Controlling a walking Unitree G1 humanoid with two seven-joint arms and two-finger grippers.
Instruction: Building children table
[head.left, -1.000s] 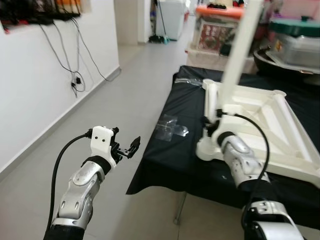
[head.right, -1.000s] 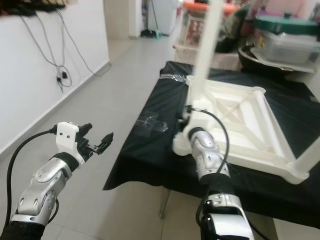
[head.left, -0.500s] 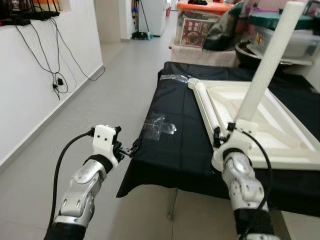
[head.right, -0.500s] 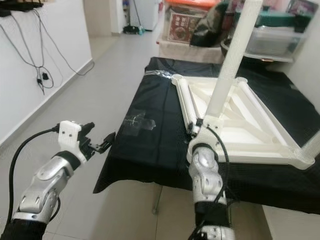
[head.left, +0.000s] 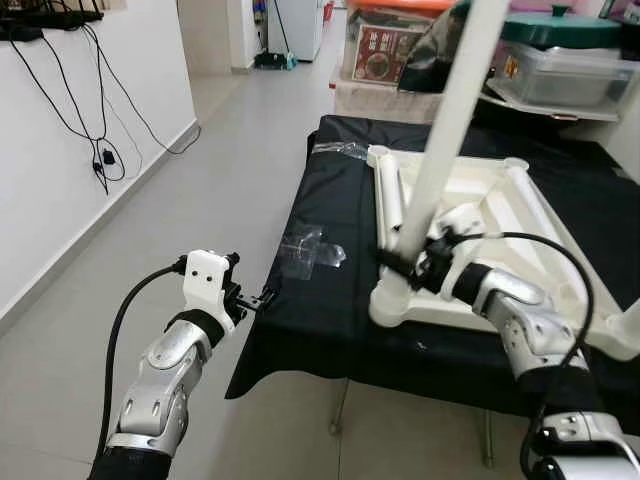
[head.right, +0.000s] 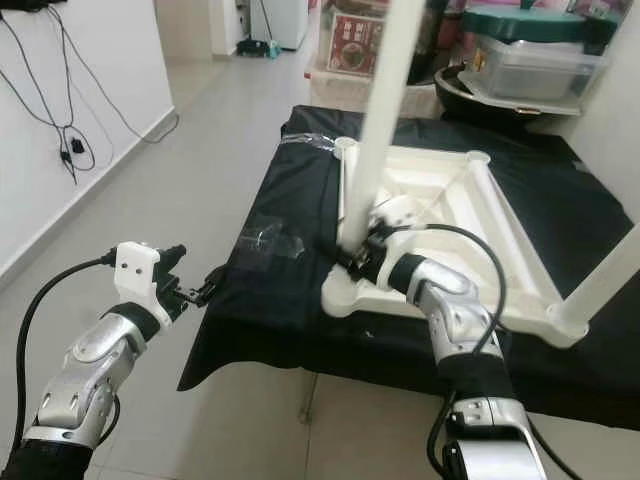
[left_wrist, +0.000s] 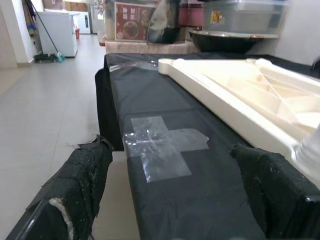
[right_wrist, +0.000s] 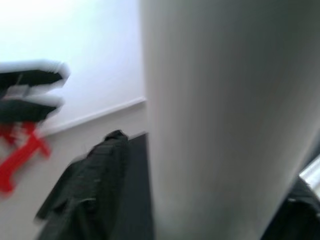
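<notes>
A white children's table (head.left: 520, 215) lies upside down on a black-clothed table (head.left: 330, 330). One white leg (head.left: 445, 120) stands up from its near left corner socket (head.left: 388, 305). My right gripper (head.left: 405, 265) is open around this leg just above the socket. In the right wrist view the leg (right_wrist: 220, 120) sits between the black fingers (right_wrist: 92, 185). My left gripper (head.left: 265, 297) hovers open at the cloth's left edge, holding nothing. The left wrist view looks between its fingers (left_wrist: 80, 185) along the cloth to the white frame (left_wrist: 240, 100). A second leg (head.right: 600, 280) shows at the near right corner.
A cross of clear tape (head.left: 310, 252) lies on the cloth near the left edge. Storage boxes (head.left: 560, 70) and a dark bowl stand behind the table. A white wall with hanging cables (head.left: 80, 110) is on my left, with open grey floor (head.left: 200, 200) between.
The camera view has shifted. My right forearm now reaches the leg from the right instead of from below. The left gripper stays by the cloth edge.
</notes>
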